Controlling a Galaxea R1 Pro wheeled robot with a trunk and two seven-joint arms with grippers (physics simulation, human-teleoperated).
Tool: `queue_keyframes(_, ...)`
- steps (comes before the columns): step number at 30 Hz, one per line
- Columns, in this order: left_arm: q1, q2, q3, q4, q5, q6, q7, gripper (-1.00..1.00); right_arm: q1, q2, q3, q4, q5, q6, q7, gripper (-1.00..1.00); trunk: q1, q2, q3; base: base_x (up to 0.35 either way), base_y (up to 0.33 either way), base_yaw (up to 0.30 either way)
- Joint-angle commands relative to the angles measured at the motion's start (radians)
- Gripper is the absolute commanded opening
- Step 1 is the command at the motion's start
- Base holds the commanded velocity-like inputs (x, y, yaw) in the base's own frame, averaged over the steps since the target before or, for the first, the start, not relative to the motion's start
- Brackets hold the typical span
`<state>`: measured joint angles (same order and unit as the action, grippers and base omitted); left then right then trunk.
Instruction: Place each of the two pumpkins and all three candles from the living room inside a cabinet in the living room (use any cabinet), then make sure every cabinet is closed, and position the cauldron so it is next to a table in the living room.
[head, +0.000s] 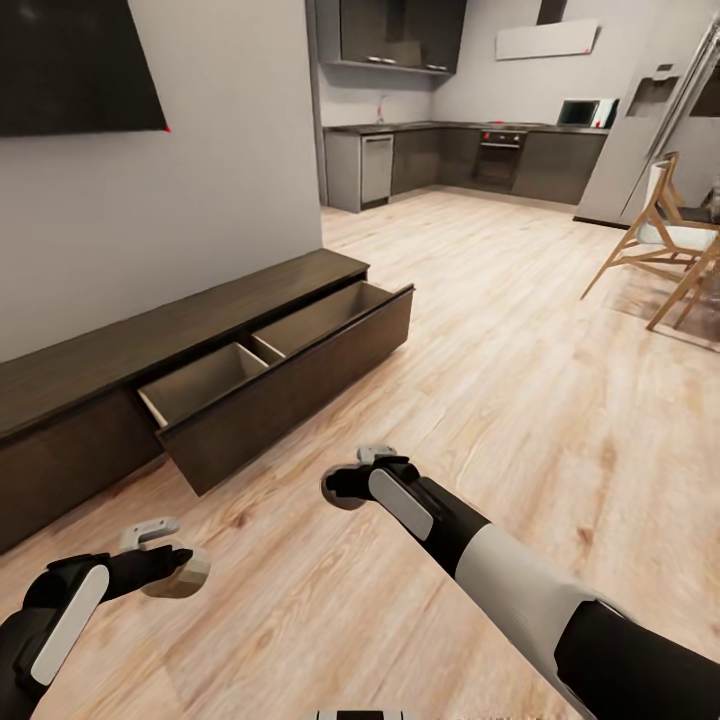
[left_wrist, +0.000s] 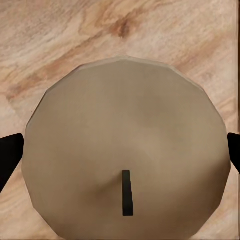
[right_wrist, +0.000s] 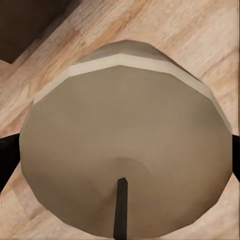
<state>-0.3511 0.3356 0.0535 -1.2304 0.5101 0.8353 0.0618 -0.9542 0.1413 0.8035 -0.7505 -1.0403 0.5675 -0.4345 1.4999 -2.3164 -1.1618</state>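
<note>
My left gripper (head: 168, 566) is shut on a stubby beige candle (head: 186, 581) low over the plank floor. In the left wrist view this candle (left_wrist: 125, 125) shows its flat top and dark wick between the black fingertips (left_wrist: 9, 156). My right gripper (head: 343, 489) is shut on a second candle (right_wrist: 125, 130), which sits between its fingertips (right_wrist: 7, 156). The long dark-brown cabinet (head: 120, 350) runs along the wall ahead and to the left. Its drawer (head: 290, 385) is pulled out, with two pale compartments. The pumpkins, cauldron and table are out of view.
A black TV (head: 70, 60) hangs on the wall above the cabinet. The grey kitchen units (head: 470, 155) and a fridge (head: 640, 150) stand at the back. Wooden chairs (head: 660, 240) are at the right. Wide plank floor (head: 520, 400) lies ahead.
</note>
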Motion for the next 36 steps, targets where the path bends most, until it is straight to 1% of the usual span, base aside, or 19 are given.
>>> queue_keyframes(1,0.000,0.000,0.000,-0.001,0.008,0.004,0.006,-1.00,-0.001,0.000,0.004,-0.001,-0.018,-0.005,-0.009,-1.00,0.000,0.000,-0.002,0.000,0.000,-0.206)
queue_keyframes(4,0.000,0.000,0.001,-0.001,0.008,0.004,0.006,-1.00,-0.001,0.000,0.004,-0.001,-0.029,-0.008,-0.009,-1.00,0.000,0.000,-0.006,0.000,0.000,-0.205)
queue_keyframes(10,0.000,0.000,0.000,-0.001,0.008,0.004,0.006,-1.00,-0.001,0.000,0.004,-0.001,-0.034,-0.014,-0.009,-1.00,0.000,0.000,-0.013,0.000,0.000,-0.205)
queue_keyframes(36,0.000,-0.001,0.000,0.000,0.008,0.004,0.006,-1.00,-0.001,0.000,0.004,-0.001,-0.035,-0.023,-0.010,-1.00,0.000,0.000,-0.046,0.000,0.000,-0.197)
